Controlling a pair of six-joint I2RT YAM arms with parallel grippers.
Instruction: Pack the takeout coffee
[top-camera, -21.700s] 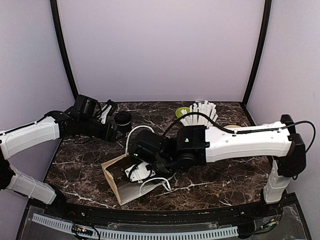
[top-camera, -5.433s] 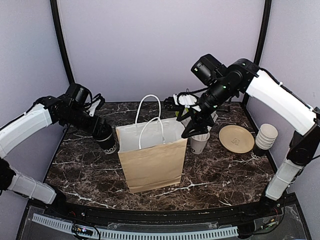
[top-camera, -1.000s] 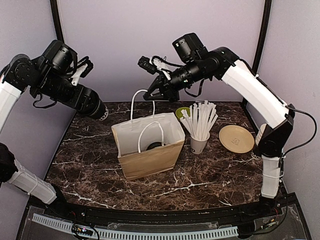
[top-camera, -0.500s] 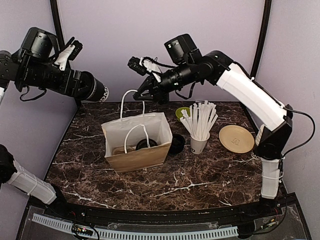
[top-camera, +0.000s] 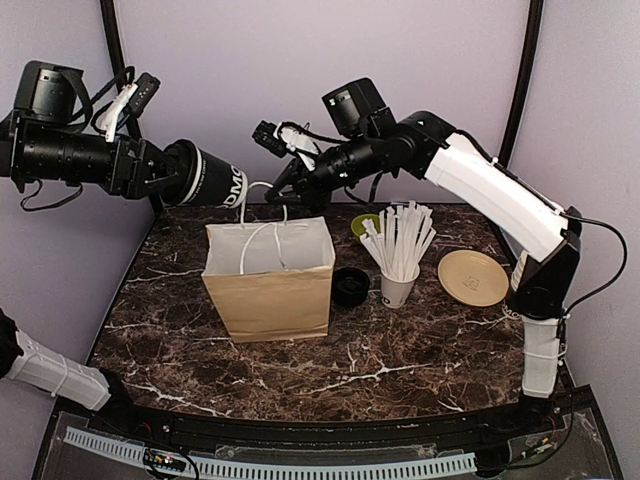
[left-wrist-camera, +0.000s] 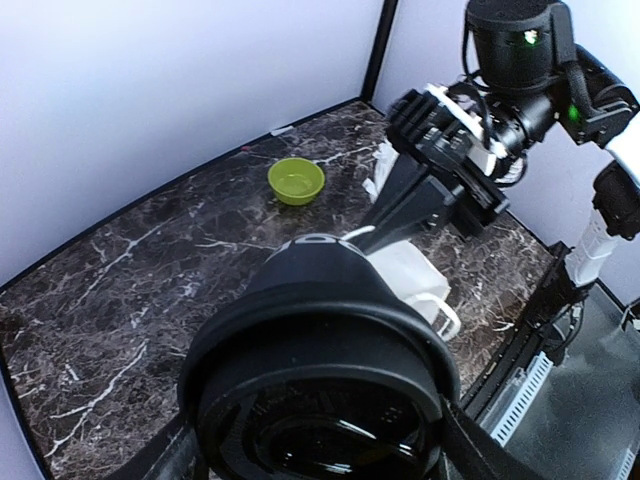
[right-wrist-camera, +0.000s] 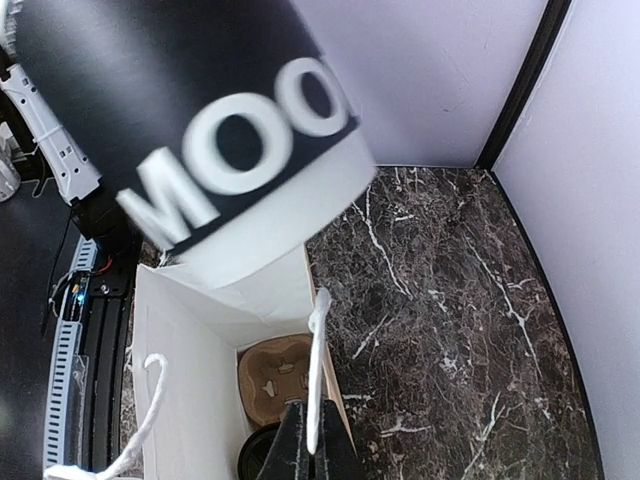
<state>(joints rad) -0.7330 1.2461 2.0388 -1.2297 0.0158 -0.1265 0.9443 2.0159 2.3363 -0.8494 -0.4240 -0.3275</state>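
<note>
A takeout coffee (top-camera: 205, 178), a black lidded cup with white lettering, lies sideways in my left gripper (top-camera: 160, 172), which is shut on it. It hangs above the left rim of the brown paper bag (top-camera: 270, 285). In the left wrist view its black lid (left-wrist-camera: 320, 385) fills the foreground. In the right wrist view the cup (right-wrist-camera: 190, 110) hovers over the bag's white inside (right-wrist-camera: 190, 400). My right gripper (top-camera: 287, 186) is shut on the bag's white rope handle (right-wrist-camera: 316, 370) and holds it up. Inside the bag lie a brown cup carrier (right-wrist-camera: 285, 372) and a black round lid (right-wrist-camera: 262, 455).
A stack of black lids (top-camera: 350, 286) sits just right of the bag. Beside it stands a cup of white straws (top-camera: 400, 250). Behind is a green bowl (top-camera: 362, 222), and a tan plate (top-camera: 472, 277) lies at the right. The right arm spans above the table's back.
My left arm has swung the cup rightwards to just over the bag's rim. The bag, pulled by its handle, has shifted left and now stands upright, uncovering the lid stack.
</note>
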